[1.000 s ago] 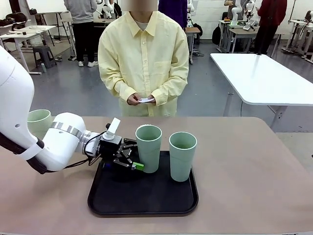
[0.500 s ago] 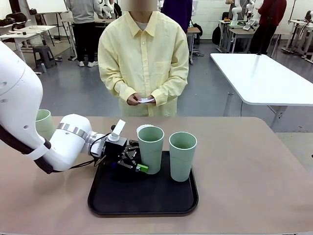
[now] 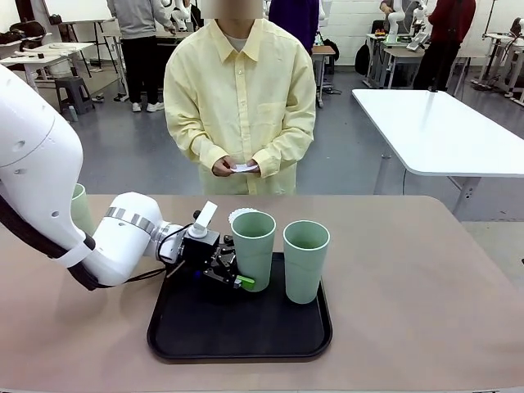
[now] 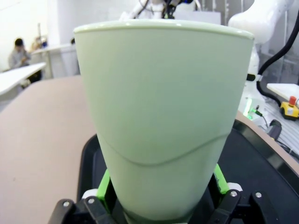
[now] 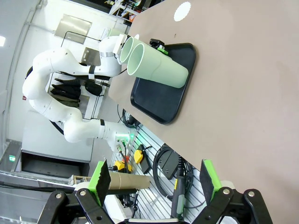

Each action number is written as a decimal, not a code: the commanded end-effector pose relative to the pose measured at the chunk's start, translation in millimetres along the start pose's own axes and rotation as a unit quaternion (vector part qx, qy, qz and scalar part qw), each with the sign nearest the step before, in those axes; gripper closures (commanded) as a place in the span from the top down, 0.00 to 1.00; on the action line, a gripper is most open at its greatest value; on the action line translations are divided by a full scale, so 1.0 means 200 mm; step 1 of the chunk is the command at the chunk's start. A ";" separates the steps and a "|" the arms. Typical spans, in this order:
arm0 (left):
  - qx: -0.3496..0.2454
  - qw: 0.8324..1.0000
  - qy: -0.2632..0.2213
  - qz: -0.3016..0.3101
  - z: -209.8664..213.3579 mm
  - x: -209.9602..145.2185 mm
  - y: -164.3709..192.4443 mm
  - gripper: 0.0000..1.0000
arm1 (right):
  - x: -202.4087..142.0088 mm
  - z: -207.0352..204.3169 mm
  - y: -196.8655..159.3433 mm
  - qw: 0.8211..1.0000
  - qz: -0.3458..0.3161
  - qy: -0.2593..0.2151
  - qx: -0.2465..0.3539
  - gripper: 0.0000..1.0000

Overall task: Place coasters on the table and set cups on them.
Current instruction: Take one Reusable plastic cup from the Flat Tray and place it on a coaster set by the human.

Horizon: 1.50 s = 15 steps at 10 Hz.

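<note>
Nearest me, the right tool (image 5: 154, 181) hangs released, its green pads (image 5: 100, 177) spread wide with nothing between them. It looks along the beige tabletop (image 3: 426, 286) from the side.

A black tray (image 3: 237, 336) lies on the near middle of the tabletop. The left arm reaches in low from the left, and the left tool (image 3: 240, 275) is closing on the left cup (image 3: 252, 246), low down near its base. Seen from that wrist, a green pad stands on each side of the cup's tapered foot, not yet pressing on it. The cup is upright over the far middle part of the tray; its base rests on the tray. Just beside it, with a narrow gap between, the right cup (image 3: 305, 260) stands upright on the tray, and nothing touches it.

Beyond the tray, right behind the left cup, a coaster (image 3: 237, 214) lies flat on the bare tabletop, its scalloped white edge peeking past the cup's rim. Farther left a third cup (image 3: 79, 209) stands on the tabletop, mostly hidden behind the arm's white elbow, so what it stands on is out of sight.

At the far edge a person in a pale yellow shirt faces the robot, with both hands (image 3: 225, 167) together at the waist, holding a white piece (image 3: 245, 168), thin and flat. Behind and to the right stands a white table (image 3: 442, 123).
</note>
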<state>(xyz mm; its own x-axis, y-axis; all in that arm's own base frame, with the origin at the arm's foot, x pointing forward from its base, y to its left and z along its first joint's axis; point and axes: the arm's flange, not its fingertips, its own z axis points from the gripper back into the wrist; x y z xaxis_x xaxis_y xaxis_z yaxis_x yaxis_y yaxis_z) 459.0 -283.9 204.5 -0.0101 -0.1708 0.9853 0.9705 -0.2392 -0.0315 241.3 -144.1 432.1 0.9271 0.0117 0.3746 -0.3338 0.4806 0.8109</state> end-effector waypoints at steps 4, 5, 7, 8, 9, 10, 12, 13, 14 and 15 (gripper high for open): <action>-0.020 1.000 -0.015 -0.018 -0.03 0.01 0.01 0.39 | 0.00 0.00 0.00 1.000 0.000 -0.002 0.006 1.00; -0.020 1.000 -0.010 -0.017 -0.02 0.05 0.00 0.00 | 0.00 0.00 0.00 1.000 0.000 -0.002 0.006 1.00; -0.028 1.000 0.012 -0.003 0.00 0.16 -0.01 0.00 | 0.00 0.00 0.00 1.000 0.000 -0.002 0.006 1.00; -0.032 0.999 0.030 0.012 0.00 0.25 -0.01 0.00 | 0.00 0.00 0.00 1.000 0.000 -0.002 0.006 1.00; -0.047 0.998 0.038 0.017 0.00 0.37 0.00 0.00 | 0.00 0.00 0.00 1.000 0.000 -0.002 0.006 1.00; -0.055 0.997 0.045 0.030 -0.01 0.47 0.03 0.00 | 0.00 0.00 0.00 1.000 0.000 -0.002 0.006 1.00; -0.062 0.994 0.055 0.075 -0.02 0.63 0.10 0.00 | 0.00 0.00 0.00 1.000 0.000 -0.002 0.006 1.00; -0.071 0.993 0.054 0.076 -0.02 0.70 0.10 0.00 | 0.00 0.00 0.00 1.000 0.000 -0.002 0.006 1.00; -0.089 0.992 0.048 0.074 -0.02 0.74 0.10 0.00 | 0.00 0.00 0.00 1.000 0.000 -0.002 0.006 1.00; -0.128 0.989 0.041 0.061 -0.02 0.75 0.06 0.00 | 0.00 0.00 0.00 1.000 0.000 -0.002 0.006 1.00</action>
<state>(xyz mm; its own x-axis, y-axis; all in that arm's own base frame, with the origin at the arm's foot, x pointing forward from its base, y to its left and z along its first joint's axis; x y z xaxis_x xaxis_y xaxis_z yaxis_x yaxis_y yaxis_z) 470.0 -319.7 349.4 0.0885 -0.2918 0.9524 0.9074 -0.3708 -0.1980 241.3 -144.1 432.1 0.9271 0.0117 0.3746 -0.3338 0.4806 0.8109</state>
